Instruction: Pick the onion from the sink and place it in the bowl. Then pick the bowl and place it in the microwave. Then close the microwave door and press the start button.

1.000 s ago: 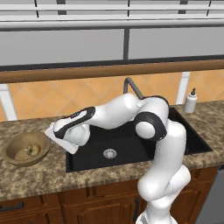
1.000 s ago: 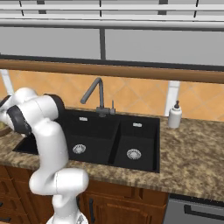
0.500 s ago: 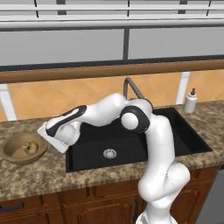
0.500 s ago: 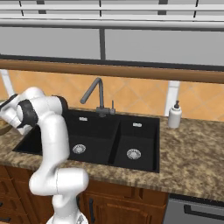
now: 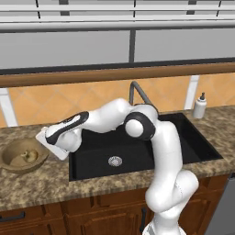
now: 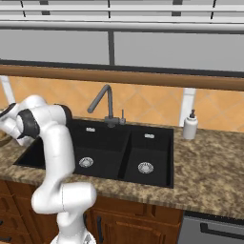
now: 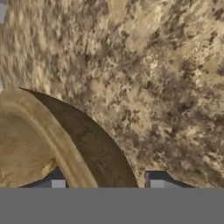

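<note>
The tan wooden bowl (image 5: pixel 13 161) stands on the counter left of the black sink (image 5: pixel 151 147), with the small yellowish onion (image 5: pixel 30 157) lying inside it. My hand (image 5: pixel 55 137) hangs low over the bowl's right edge. In the hand view my gripper (image 7: pixel 103 183) stands astride the bowl's thick rim (image 7: pixel 65 144): one fingertip (image 7: pixel 52 183) is inside the bowl, the other outside its dark wall. The jaws are open, with a sliver of gap at the outer side. The microwave and its door are out of view.
Speckled brown granite counter (image 5: pixel 41 183) surrounds the sink. A grey curved faucet (image 5: pixel 137 92) rises behind the basins, each with a round metal drain (image 5: pixel 115 161). A white soap bottle (image 5: pixel 199 106) stands at the back right. A wooden shelf edge runs above the backsplash.
The arm has swung left from the sink's edge and lowered the hand onto the bowl's right rim. The jaws have narrowed.
</note>
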Controlling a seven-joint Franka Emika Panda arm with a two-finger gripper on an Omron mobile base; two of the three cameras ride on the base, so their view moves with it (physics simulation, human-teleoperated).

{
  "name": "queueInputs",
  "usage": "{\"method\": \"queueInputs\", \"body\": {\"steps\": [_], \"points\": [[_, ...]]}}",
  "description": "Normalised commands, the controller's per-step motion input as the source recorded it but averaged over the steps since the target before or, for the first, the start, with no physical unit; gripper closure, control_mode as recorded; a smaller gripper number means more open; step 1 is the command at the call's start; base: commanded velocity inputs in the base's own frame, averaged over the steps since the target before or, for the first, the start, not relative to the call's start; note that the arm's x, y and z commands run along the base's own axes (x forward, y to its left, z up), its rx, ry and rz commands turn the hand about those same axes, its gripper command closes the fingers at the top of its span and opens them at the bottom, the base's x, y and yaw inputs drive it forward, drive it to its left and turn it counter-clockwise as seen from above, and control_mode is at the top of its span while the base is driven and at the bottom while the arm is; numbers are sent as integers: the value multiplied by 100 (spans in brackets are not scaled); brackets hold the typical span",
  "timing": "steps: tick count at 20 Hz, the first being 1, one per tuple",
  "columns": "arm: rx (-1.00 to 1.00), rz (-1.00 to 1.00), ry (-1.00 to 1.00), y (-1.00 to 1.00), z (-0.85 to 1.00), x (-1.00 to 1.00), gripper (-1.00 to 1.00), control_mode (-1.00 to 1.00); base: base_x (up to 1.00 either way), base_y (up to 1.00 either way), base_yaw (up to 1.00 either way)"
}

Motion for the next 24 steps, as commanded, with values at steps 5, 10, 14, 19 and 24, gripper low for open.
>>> {"method": "queueInputs", "body": {"steps": [5, 10, 14, 19, 24], "points": [[-8, 0, -9, -16, 31, -62, 100, -100, 0, 0, 0], [-19, 5, -8, -28, 92, -62, 100, -100, 0, 0, 0], [-26, 9, -6, -47, 100, -51, 100, -100, 0, 0, 0], [-22, 5, -3, -59, 100, -36, 100, -100, 0, 0, 0], [-4, 0, 0, -57, 97, -32, 100, -100, 0, 0, 0]]}}
